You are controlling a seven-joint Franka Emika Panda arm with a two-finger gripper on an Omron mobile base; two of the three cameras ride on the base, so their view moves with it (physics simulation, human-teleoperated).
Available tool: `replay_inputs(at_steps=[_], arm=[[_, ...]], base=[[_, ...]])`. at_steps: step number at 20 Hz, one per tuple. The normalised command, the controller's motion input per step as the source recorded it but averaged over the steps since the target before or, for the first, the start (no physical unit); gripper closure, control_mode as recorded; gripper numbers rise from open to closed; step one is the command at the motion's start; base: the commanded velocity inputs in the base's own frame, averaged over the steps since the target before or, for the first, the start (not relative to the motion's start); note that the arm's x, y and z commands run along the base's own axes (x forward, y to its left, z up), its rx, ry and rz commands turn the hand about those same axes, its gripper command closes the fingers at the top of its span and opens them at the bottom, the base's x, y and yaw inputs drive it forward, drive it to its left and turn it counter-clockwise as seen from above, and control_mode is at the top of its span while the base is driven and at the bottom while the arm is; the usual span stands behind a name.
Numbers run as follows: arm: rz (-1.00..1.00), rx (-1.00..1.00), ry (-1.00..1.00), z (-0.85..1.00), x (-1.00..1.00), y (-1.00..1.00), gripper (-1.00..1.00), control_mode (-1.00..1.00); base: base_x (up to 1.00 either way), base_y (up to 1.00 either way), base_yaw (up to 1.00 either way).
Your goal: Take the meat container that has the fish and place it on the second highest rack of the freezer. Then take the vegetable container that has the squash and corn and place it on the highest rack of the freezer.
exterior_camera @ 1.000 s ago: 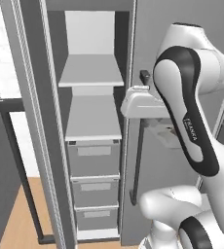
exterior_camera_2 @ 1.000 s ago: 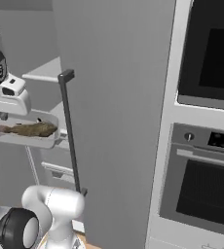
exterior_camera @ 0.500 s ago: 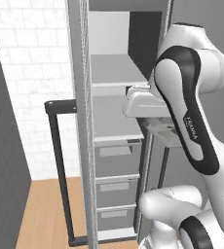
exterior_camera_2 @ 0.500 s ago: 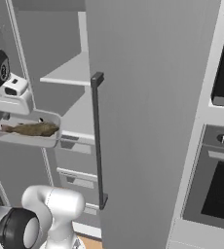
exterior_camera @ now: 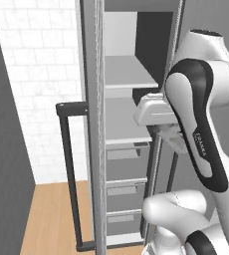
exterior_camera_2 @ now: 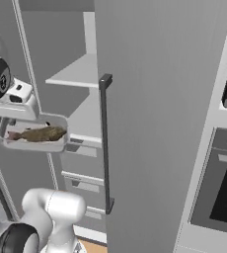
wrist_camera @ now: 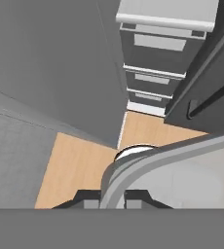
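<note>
Your end effector (wrist_camera: pixel 112 198) is clamped on the rim of the meat container (exterior_camera_2: pixel 32 139), fingertips (wrist_camera: pixel 88 198) either side of the wall. The fish (exterior_camera_2: pixel 36 134) lies inside. You hold the container level in the air, in front of the open freezer (exterior_camera_2: pixel 81 99), near its upper racks (exterior_camera: pixel 124 84).

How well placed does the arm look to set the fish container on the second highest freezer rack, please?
Probably well: the pincer grips the fish container beside the open freezer, and that rack lies bare at about its height.
</note>
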Motion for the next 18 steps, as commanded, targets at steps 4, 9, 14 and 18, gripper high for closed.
replay_inputs(at_steps=[4,9,14,18], arm=[[0.52,0.02,-0.16,-0.86,0.19,-0.38,1.0,-1.0],[0.87,0.06,-0.04,-0.62,0.7,-0.11,1.0,-1.0],[0.72,-0.37,-0.15,-0.12,0.23,0.01,1.0,-1.0],[0.66,-0.17,-0.11,-0.02,0.65,-0.02,1.0,-1.0]], base=[[0.0,0.0,0.0],[0.0,0.0,0.0],[0.0,0.0,0.0],[0.0,0.0,0.0]])
